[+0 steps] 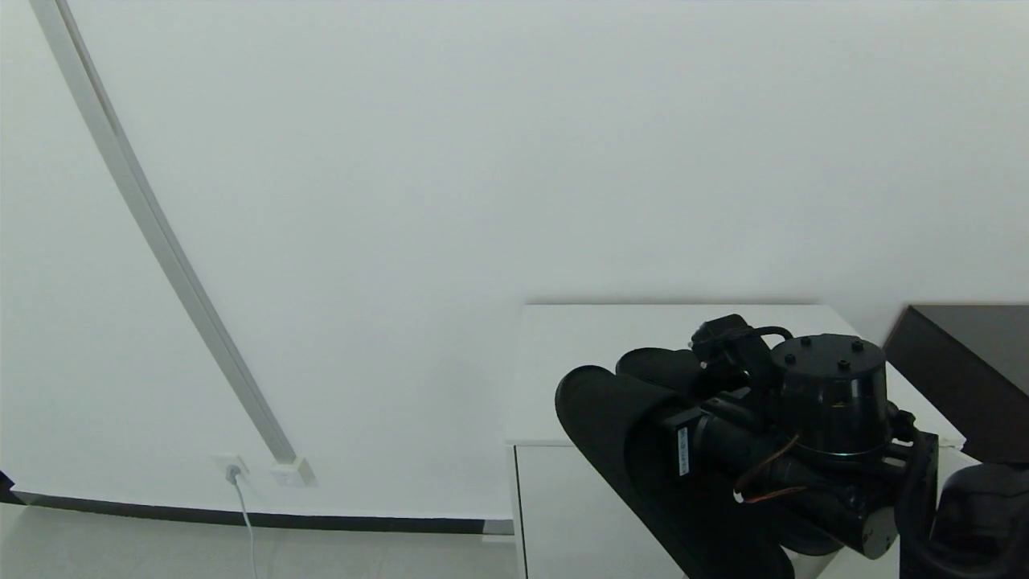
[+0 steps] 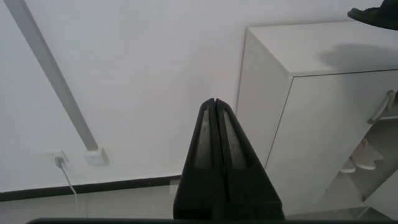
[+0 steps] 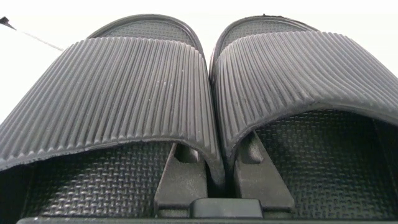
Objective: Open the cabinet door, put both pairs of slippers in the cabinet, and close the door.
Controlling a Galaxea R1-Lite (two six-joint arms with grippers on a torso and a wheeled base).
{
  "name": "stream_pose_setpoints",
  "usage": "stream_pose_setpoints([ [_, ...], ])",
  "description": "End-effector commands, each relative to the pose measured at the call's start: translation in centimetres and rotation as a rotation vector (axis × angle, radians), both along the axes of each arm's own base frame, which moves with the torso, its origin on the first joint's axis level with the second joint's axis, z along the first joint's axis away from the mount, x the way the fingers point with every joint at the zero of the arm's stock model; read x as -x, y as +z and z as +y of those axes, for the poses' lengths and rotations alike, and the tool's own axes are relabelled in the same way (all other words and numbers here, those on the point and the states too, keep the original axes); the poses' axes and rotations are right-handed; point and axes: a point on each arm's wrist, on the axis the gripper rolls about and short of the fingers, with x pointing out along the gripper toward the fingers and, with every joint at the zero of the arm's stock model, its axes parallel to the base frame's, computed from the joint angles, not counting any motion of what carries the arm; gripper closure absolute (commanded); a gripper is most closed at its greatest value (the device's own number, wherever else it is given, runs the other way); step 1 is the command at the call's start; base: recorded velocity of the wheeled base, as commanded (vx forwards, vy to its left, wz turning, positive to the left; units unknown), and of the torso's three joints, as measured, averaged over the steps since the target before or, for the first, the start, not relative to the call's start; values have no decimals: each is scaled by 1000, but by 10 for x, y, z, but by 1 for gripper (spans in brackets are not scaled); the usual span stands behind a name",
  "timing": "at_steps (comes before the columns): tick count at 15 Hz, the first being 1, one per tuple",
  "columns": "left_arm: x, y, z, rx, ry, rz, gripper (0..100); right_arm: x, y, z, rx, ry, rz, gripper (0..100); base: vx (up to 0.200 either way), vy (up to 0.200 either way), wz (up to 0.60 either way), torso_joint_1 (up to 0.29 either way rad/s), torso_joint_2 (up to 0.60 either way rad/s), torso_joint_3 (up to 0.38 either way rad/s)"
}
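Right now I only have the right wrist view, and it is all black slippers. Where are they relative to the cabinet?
Observer: In the head view the black slippers are held above the top of the white cabinet.
Operator: Is the cabinet open?
Observer: Yes. The left wrist view sees inside past the handle, with light slippers on a shelf.
Operator: And the left arm?
Observer: The left gripper is empty, jaws shut, pointing at the wall beside the cabinet.

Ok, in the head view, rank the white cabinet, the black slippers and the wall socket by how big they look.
Largest: white cabinet.
Then: black slippers, though nearness to the camera inflates them.
Smallest: wall socket.
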Motion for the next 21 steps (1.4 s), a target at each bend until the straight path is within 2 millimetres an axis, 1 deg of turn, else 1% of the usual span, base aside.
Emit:
stream_pose_setpoints([
  [1,0,0,0,0,-1,1,100,0,-3,0,7,1,6,100,-200,0,0,-2,2,2],
  [11,0,0,0,3,-1,0,100,2,-4,1,13,8,9,100,-200,0,0,2,2,2],
  [21,0,0,0,3,-1,2,100,2,-4,1,13,8,8,100,0,0,0,0,0,0],
])
